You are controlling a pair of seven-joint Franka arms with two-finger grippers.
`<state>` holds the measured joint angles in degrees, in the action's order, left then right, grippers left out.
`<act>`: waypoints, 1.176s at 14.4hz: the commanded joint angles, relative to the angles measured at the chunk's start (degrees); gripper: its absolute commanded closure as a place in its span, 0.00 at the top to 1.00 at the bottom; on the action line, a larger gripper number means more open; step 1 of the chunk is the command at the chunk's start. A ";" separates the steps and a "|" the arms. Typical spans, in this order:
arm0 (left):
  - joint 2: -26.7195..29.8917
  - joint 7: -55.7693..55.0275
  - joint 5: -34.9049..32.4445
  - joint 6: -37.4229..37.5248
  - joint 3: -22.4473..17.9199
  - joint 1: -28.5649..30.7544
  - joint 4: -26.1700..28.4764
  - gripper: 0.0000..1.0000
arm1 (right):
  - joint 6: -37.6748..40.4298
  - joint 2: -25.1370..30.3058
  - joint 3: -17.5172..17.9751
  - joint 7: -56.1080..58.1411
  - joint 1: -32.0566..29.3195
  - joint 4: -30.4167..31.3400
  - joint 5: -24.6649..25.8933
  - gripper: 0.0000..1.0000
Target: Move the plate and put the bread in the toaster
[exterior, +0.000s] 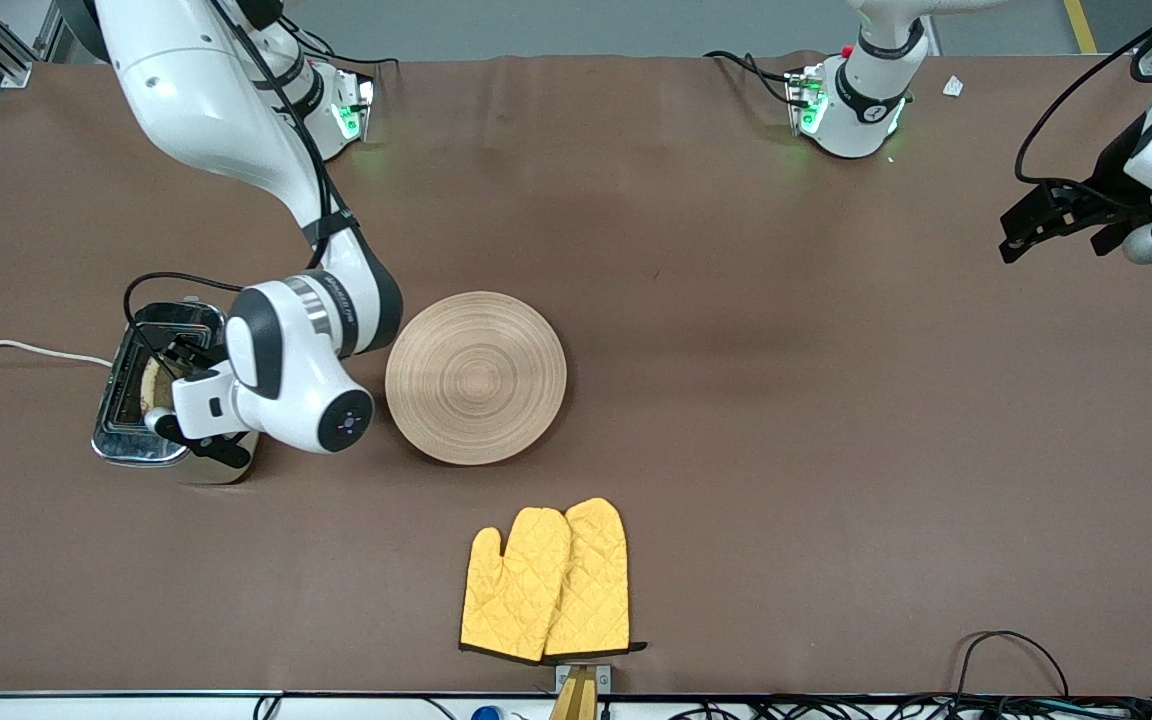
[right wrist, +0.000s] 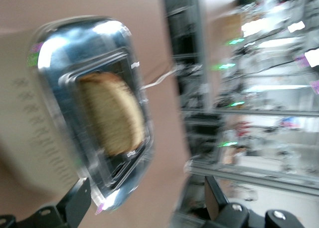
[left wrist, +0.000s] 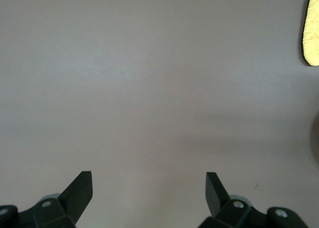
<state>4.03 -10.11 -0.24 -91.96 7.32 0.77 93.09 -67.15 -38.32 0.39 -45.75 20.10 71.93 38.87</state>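
Note:
The toaster (exterior: 141,390) stands near the right arm's end of the table, its chrome top up. The bread (exterior: 149,385) stands in one of its slots and also shows in the right wrist view (right wrist: 112,113), sticking out of the toaster (right wrist: 60,128). My right gripper (exterior: 174,402) hangs just over the toaster, open and empty (right wrist: 147,198). The plate (exterior: 476,377) lies flat on the table beside the toaster, toward the table's middle. My left gripper (exterior: 1026,232) waits open and empty (left wrist: 148,185) over bare table at the left arm's end.
A pair of yellow oven mitts (exterior: 548,582) lies nearer to the front camera than the plate; an edge of one shows in the left wrist view (left wrist: 313,33). The toaster's white cord (exterior: 16,347) runs off the table's end. The brown table cover (exterior: 786,420) spans the table.

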 commanded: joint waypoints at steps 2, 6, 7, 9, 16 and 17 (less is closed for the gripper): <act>-0.34 0.35 -0.29 -0.24 0.15 -0.07 -0.63 1.00 | -7.28 11.23 1.19 4.44 -9.17 -0.30 -17.55 1.00; -0.25 0.44 -0.29 -0.24 0.15 -0.07 -0.63 1.00 | -11.94 19.85 1.01 8.64 -19.48 0.75 -34.91 1.00; -0.25 0.44 -0.29 -0.24 0.15 -0.07 -0.72 1.00 | -13.00 22.22 1.01 11.62 -19.49 2.06 -34.92 1.00; -0.25 0.44 -0.29 -0.24 0.15 -0.07 -0.81 1.00 | -14.76 27.05 1.01 16.55 -19.40 4.09 -34.92 1.00; -1.66 3.52 -0.20 -0.24 -0.11 0.46 -3.62 1.00 | -16.87 33.05 0.75 41.42 -26.41 5.23 -35.79 1.00; -1.75 3.52 -0.29 -0.24 -0.20 0.46 -3.62 1.00 | -18.18 33.40 0.75 41.97 -27.73 6.89 -37.71 1.00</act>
